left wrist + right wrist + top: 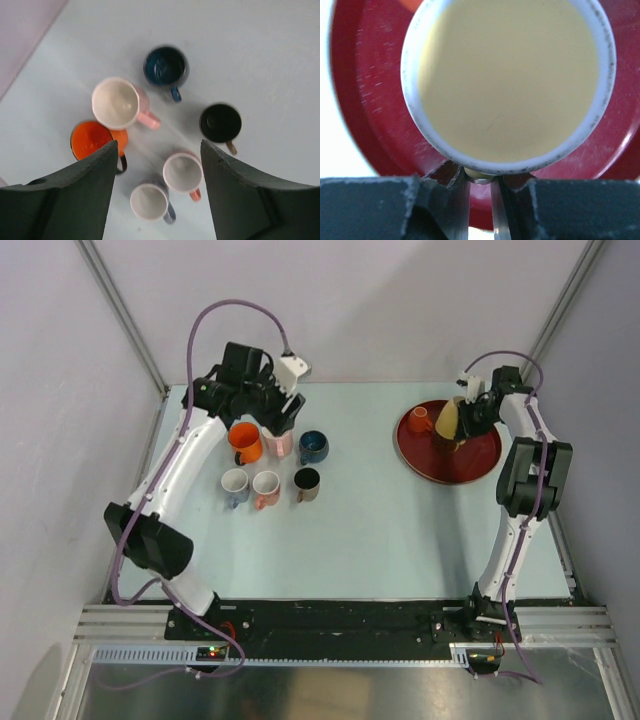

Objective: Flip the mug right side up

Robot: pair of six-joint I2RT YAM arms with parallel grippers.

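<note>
From where I stand, the right gripper (480, 182) has the yellow mug (507, 85) pinched at its lower edge, jaws nearly closed on a small nub of it. I can't say whether that is the handle or the rim. The mug hangs tilted over the red plate (440, 468), close beside a small orange cup (419, 420).

The wrist view fills with a pale yellow disc ringed in speckled white, which I'd guess is the base facing the camera, so the turn looks still to be done.

To finish it well, I'd roll the wrist slowly until the mouth points up. Then lower the base flat onto bare plate, away from the orange cup, and let go only once it sits level. With so thin a grip, a quick swing could let it slip.

The left gripper (159, 150) hangs wide open and empty above the cups (266, 484) on the far side.
</note>
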